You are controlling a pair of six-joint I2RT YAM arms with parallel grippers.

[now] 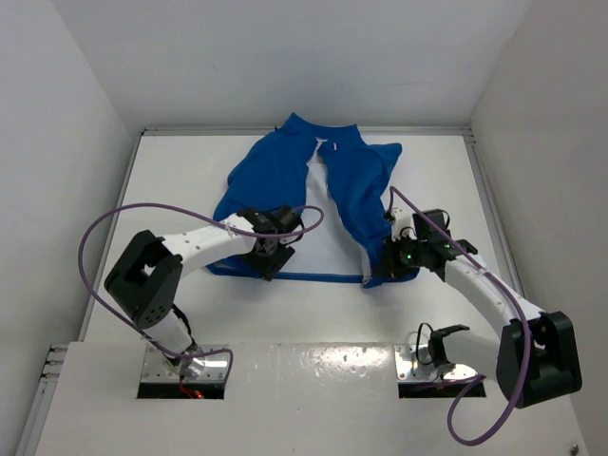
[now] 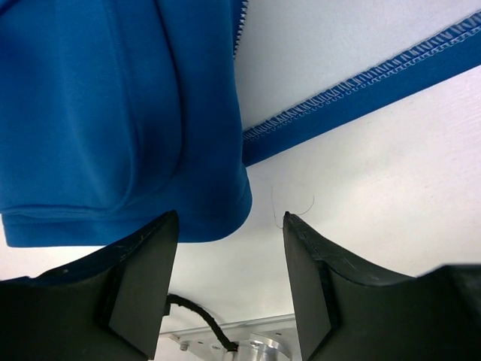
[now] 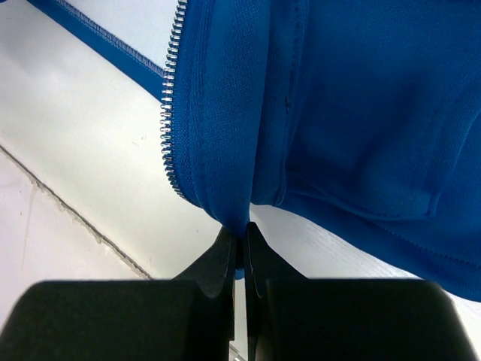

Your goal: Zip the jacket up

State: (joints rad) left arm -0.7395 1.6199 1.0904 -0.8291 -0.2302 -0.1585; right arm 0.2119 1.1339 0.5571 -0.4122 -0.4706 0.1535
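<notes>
White surface [image 1: 190,190]: carries the jacket [image 1: 356,185] at centre, toward the far edge, collar away from the arms. Jacket is unzipped, its 2 front panels spread apart. Left gripper [image 2: 229,226]: sits at the hem of the panel on its side, jaws parted, nothing between them; blue fabric lies just beyond the fingertips. Right gripper [image 3: 240,239]: jaws closed, pinching the lower corner of the other panel, just beside the zipper teeth [image 3: 171,98].

Matt blue cloth jacket [image 1: 361,190], silvery metal zipper teeth [image 3: 169,113], smooth white table [image 1: 180,171].
</notes>
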